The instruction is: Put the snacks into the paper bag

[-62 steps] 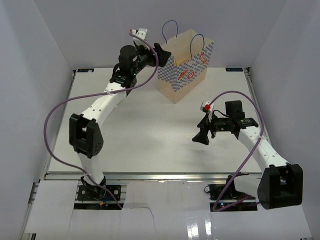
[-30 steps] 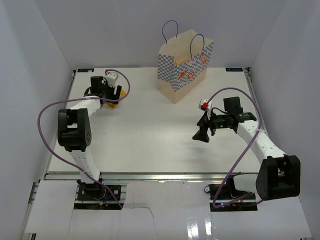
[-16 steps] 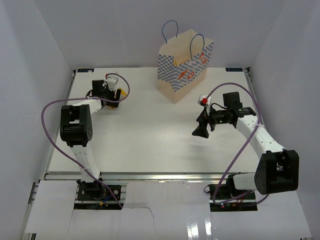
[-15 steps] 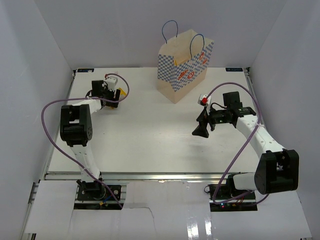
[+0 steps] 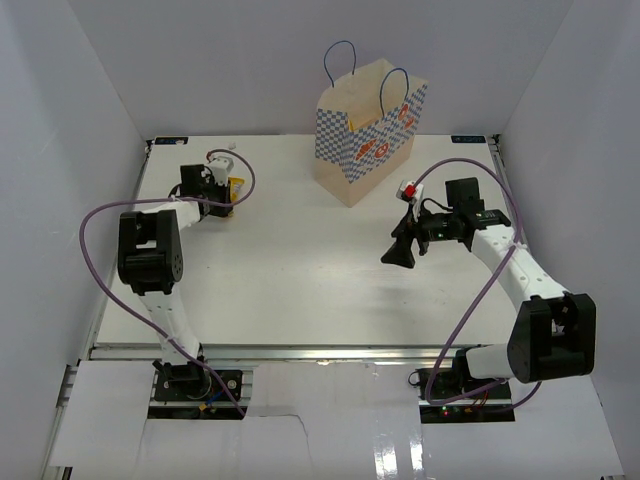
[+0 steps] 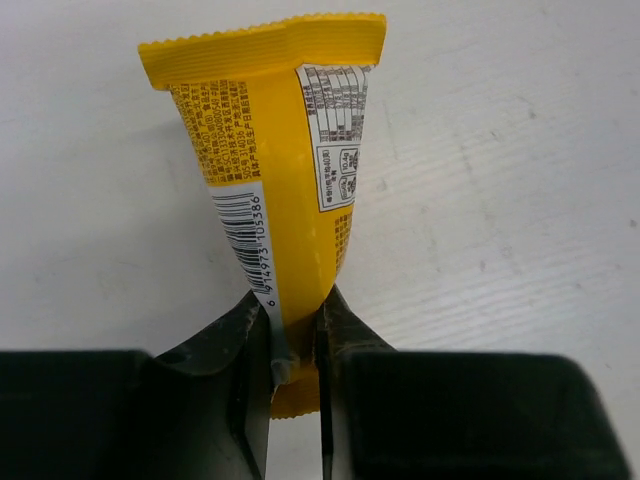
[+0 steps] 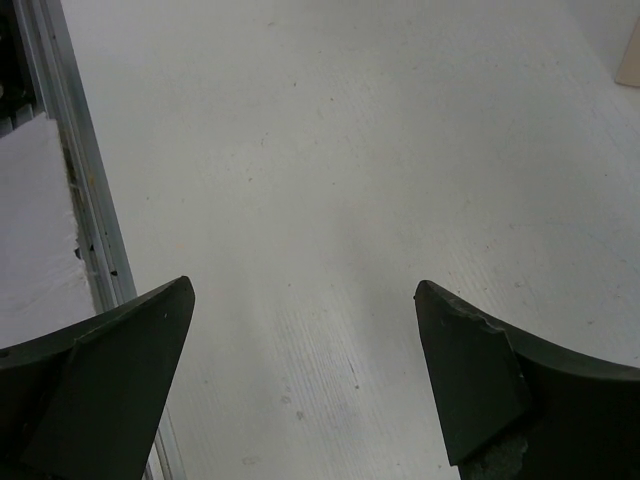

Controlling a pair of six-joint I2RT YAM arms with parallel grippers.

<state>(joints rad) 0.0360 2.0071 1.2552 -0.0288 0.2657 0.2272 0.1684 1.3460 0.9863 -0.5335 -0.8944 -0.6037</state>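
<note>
Overhead view: paper bag upright at upper centre; left gripper at upper left, low over the table, with a yellow bar; right gripper right of centre, below the bag and apart from it. Left wrist view: left gripper clamped on the yellow bar's lower end, wrapper reaching toward top of frame. Right wrist view: right gripper spread wide, fingers at lower left and lower right, white table between.

A white desk is shown enclosed by pale walls on three sides. A metal rail is fitted along its near edge.
</note>
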